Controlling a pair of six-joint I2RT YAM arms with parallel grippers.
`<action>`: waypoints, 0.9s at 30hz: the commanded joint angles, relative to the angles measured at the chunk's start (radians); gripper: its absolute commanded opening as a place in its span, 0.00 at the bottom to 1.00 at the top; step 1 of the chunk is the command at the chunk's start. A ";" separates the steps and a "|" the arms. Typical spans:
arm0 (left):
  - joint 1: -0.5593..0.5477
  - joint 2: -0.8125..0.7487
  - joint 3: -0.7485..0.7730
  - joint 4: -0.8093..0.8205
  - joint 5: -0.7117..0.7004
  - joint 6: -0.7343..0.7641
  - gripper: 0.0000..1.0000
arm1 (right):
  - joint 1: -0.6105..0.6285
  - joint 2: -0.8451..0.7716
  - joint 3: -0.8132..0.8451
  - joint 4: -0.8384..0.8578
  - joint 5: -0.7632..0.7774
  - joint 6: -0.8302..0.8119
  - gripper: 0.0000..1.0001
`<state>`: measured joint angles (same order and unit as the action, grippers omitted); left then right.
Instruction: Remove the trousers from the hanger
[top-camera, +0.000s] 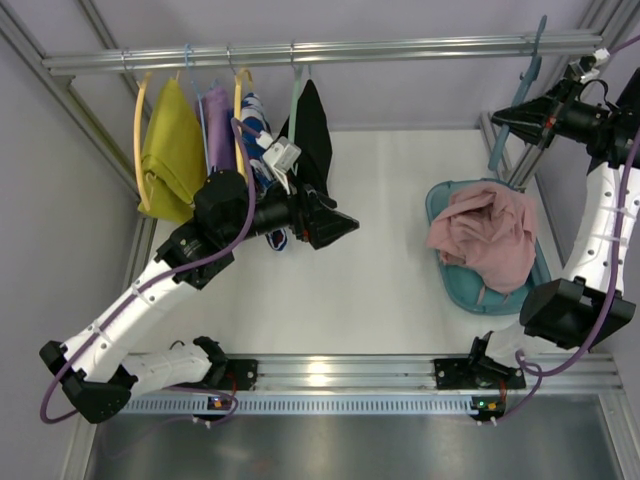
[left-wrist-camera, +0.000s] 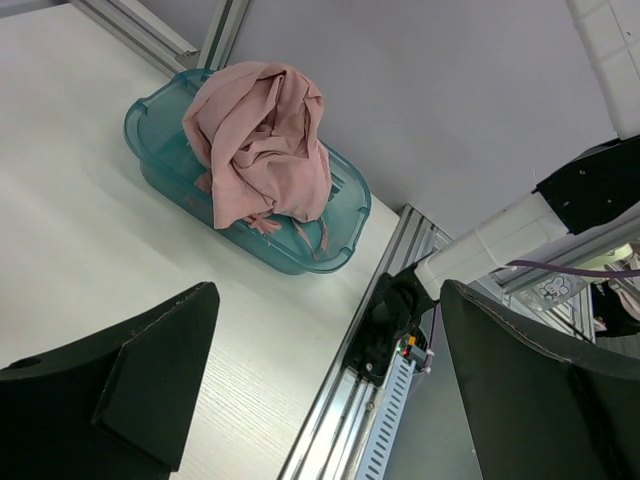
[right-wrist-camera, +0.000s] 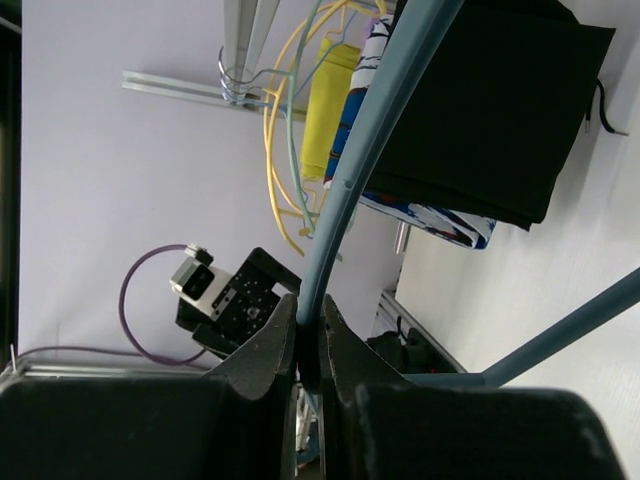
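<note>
Soft pale pink trousers (top-camera: 485, 240) heaped in a blue-green plastic tub (top-camera: 432, 205) at the right, thin grey-blue plastic hanger (top-camera: 524, 88) upper right, right gripper (right-wrist-camera: 308, 330) pinching it, left gripper (top-camera: 348, 226) wide open, centre left

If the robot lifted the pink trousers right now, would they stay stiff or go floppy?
Probably floppy: the trousers lie crumpled in soft folds, draping over the rim of the tub. They are likely light too, since the cloth looks thin. They'd probably sag and dangle from wherever they're pinched, not roll or tip.
</note>
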<state>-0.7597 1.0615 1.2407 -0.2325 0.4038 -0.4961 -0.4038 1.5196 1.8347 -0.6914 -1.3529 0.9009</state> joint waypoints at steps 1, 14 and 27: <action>0.005 0.003 0.034 0.053 0.012 -0.010 0.99 | 0.023 0.011 0.048 0.105 -0.015 0.050 0.00; 0.019 -0.008 0.011 0.056 0.017 -0.019 0.99 | 0.062 -0.001 -0.058 0.435 -0.169 0.144 0.00; 0.022 -0.028 -0.001 0.053 0.013 -0.018 0.99 | 0.060 0.037 -0.190 0.581 -0.146 0.225 0.00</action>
<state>-0.7452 1.0645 1.2407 -0.2329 0.4042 -0.5106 -0.3542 1.5341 1.6474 -0.2012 -1.5257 1.0870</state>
